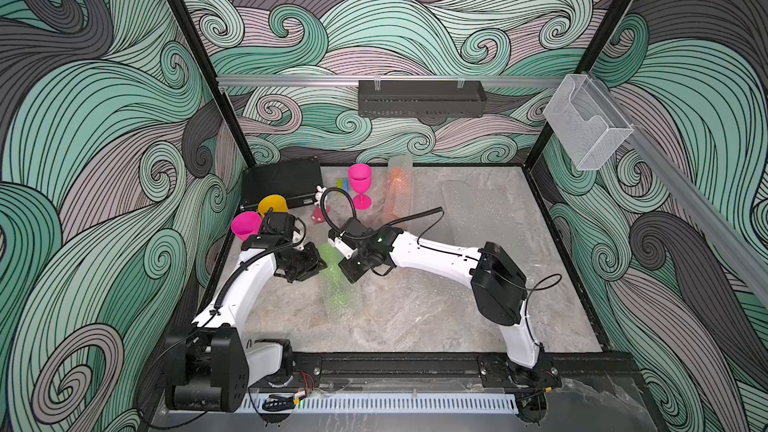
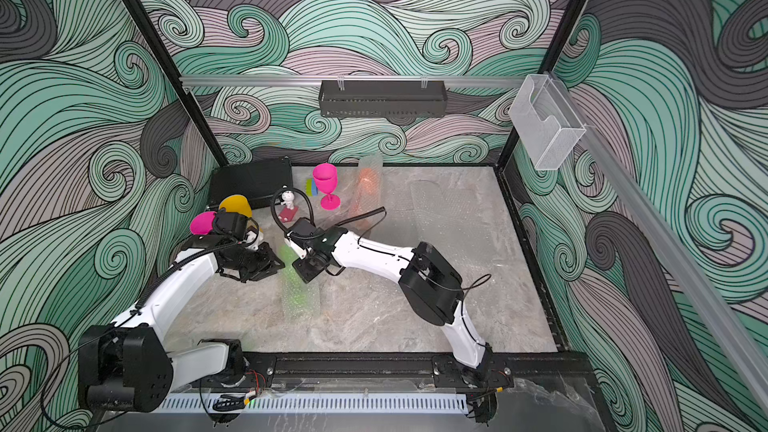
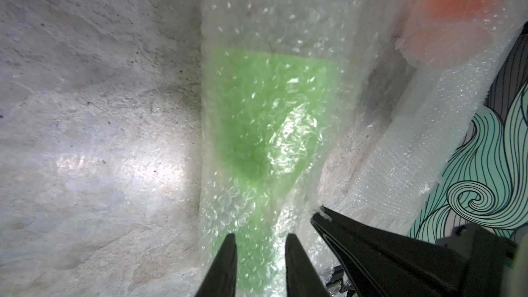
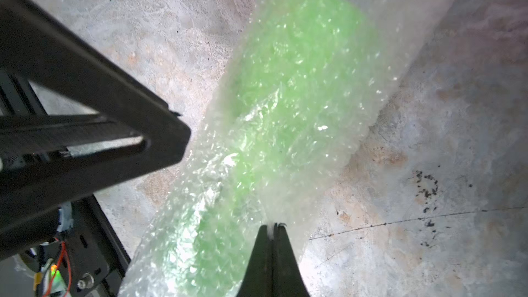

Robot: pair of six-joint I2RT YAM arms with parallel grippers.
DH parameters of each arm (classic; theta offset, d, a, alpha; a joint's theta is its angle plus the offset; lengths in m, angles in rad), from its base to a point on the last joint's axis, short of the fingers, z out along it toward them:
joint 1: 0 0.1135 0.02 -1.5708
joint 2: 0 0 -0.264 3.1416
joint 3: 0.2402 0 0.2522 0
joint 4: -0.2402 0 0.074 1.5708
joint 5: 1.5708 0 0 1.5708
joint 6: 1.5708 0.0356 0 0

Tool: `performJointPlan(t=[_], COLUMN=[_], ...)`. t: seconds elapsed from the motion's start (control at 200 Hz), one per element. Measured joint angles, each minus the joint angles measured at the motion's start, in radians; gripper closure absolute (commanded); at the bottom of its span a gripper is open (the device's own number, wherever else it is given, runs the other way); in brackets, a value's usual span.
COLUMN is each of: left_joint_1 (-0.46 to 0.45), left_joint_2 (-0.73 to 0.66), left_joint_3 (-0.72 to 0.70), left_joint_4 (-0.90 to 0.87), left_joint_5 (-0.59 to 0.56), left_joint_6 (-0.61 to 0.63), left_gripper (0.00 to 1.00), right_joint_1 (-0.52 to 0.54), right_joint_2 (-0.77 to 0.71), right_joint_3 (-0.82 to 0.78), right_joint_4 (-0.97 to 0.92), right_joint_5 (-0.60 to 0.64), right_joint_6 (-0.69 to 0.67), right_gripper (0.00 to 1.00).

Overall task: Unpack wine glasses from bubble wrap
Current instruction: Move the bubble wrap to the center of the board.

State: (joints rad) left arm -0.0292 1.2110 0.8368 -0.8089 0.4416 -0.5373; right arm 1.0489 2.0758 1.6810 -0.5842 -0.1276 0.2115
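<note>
A lime green wine glass (image 1: 332, 274) lies rolled in a bubble wrap (image 3: 274, 24) tube at mid-table, seen in both top views and both wrist views. My left gripper (image 3: 260, 241) is shut round its wrapped stem. My right gripper (image 4: 271, 225) is shut on the tube's edge beside the stem, with a sliver of wrap pinched between its tips. An orange wine glass (image 1: 399, 189) lies wrapped at the back. One pink glass (image 1: 360, 184) stands bare. A yellow glass (image 1: 272, 205) and a second pink glass (image 1: 246, 224) stand behind my left arm.
A flattened bubble wrap sheet (image 1: 469, 205) lies at the back right. A black box (image 1: 282, 180) fills the back left corner. A white rabbit figure (image 1: 320, 197) and a green-blue block (image 1: 340, 187) stand near the bare pink glass.
</note>
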Motion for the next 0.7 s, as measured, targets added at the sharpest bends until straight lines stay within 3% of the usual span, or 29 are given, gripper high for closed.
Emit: performJointPlan(t=[0.305, 0.701], left_joint_1=[0.000, -0.035], left_joint_2=[0.000, 0.000], left_joint_3=[-0.001, -0.003], left_joint_4=[0.047, 0.126], left_joint_5=[0.079, 0.174], left_joint_6=[-0.004, -0.019], left_gripper=[0.69, 0.60], right_joint_1=[-0.035, -0.072], right_joint_2=[-0.088, -0.249], right_joint_3=[-0.138, -0.310], right_joint_4=[0.034, 0.076], right_joint_5=[0.015, 0.068], right_joint_6=[0.033, 0.096], right_gripper=[1.00, 1.00])
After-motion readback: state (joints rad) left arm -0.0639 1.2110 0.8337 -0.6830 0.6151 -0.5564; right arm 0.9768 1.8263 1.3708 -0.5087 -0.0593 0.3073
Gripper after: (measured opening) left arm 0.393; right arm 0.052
